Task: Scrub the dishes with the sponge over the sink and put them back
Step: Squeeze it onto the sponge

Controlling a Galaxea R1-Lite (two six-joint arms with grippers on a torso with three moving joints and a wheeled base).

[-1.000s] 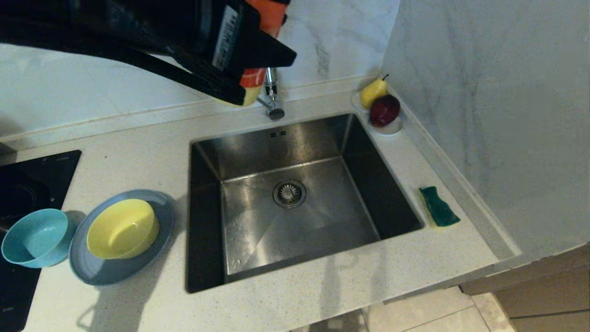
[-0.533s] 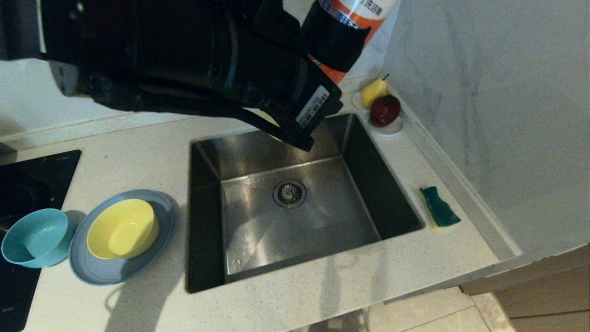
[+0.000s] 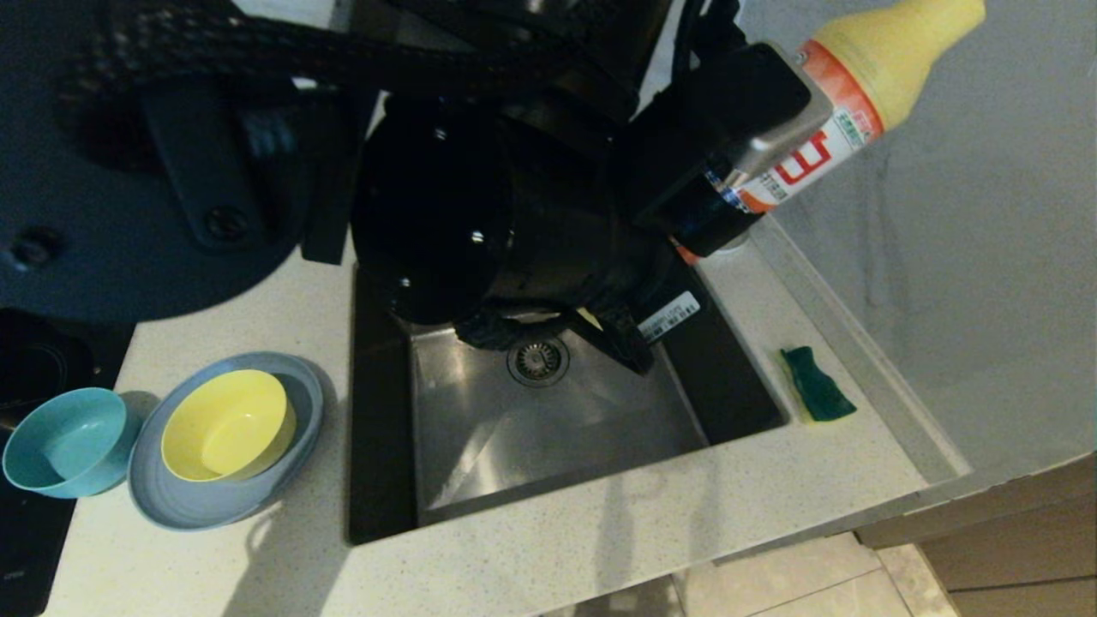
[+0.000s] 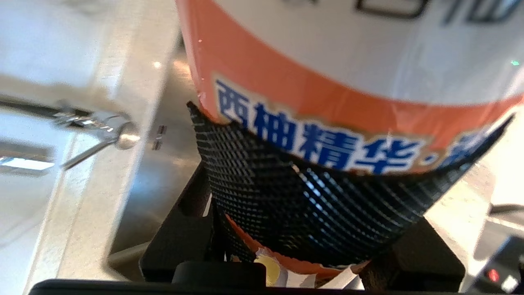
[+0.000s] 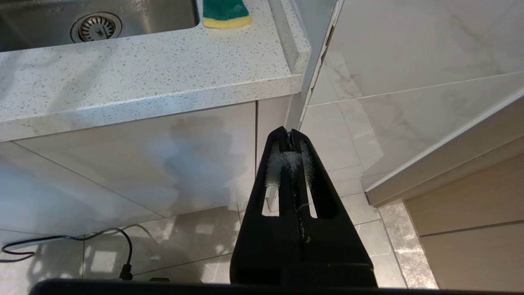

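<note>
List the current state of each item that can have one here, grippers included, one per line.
left gripper: shut on the detergent bottle, held tilted above the sink's far right corner.
right gripper: shut, empty, parked below the counter edge.
sponge: lying green face up on the counter, right of the sink.
yellow bowl: upright on the grey-blue plate.
teal-blue bowl: upright beside the plate.

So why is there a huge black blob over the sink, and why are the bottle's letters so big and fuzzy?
Head view: the left arm sits very close to the camera, so it looms dark and hides much of the sink. Left wrist view: the bottle held in the left gripper nearly fills the picture, and the faucet behind it is smeared.
</note>
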